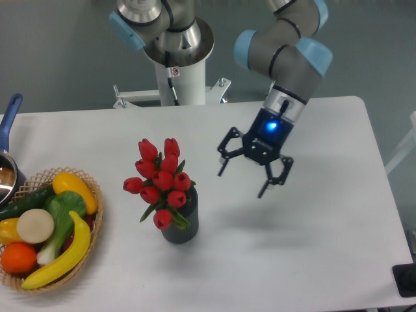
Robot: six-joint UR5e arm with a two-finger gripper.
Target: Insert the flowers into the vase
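The gripper (252,177) hangs above the table (312,247) with its fingers (265,188) spread wide, released and grasping nothing. It sits to the right of the flowers (160,181), apart from them. The flowers stand in the vase (181,224), stems down in its mouth, red buds fanning up and to the left over the rim. At the left edge a wicker basket (91,188) holds toy fruit and vegetables, among them a banana (62,257) and an orange (18,257). A pot (8,166) with a blue handle shows just behind it. Bare table lies right of and in front of the vase.
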